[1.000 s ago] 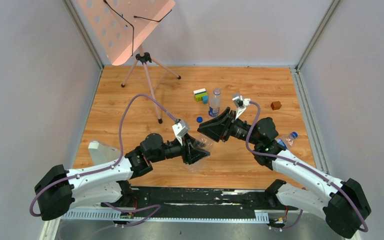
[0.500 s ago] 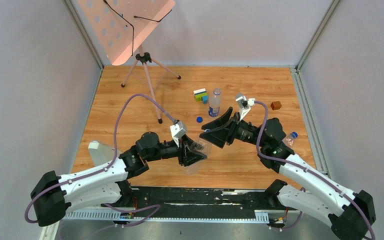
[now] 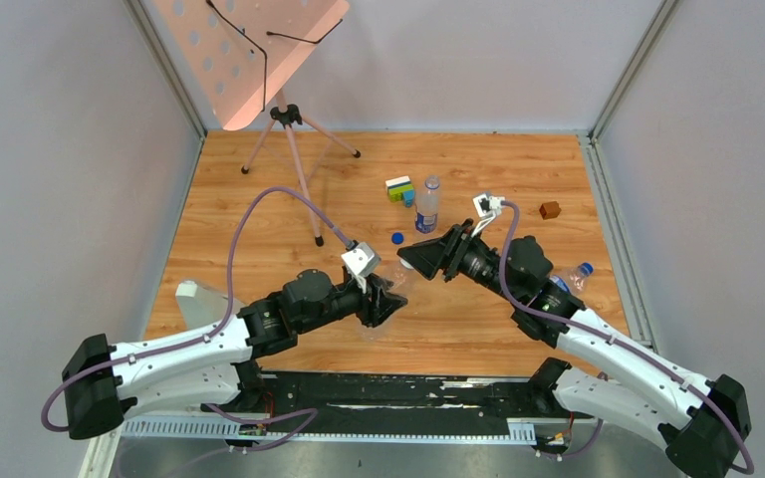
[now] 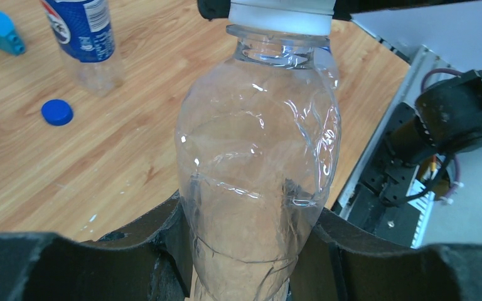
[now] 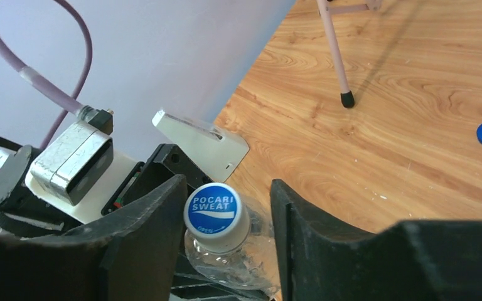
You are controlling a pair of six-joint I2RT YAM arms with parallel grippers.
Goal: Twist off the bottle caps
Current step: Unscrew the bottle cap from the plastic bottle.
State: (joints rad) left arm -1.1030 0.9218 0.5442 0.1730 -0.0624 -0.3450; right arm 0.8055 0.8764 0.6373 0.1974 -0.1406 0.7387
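Both arms angle inward, meeting mid-desk [image 3: 249, 199]. The left claw [image 3: 383, 304] clenches the clear bottle [image 4: 257, 157] by its body. The right claw [image 5: 226, 235] straddles its cap [image 5: 216, 210], released (a gap shows on one side). Bare wood lies leftward; a loose cap [image 3: 396, 238] sits just behind.

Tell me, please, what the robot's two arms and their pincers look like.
Both the left arm and right arm have white shell links joined by bulky black joints. A mauve cable loops along each, up to a small white camera block at the wrist. The left pincer and right pincer are matte black, each with two broad, wedge-shaped fingers.
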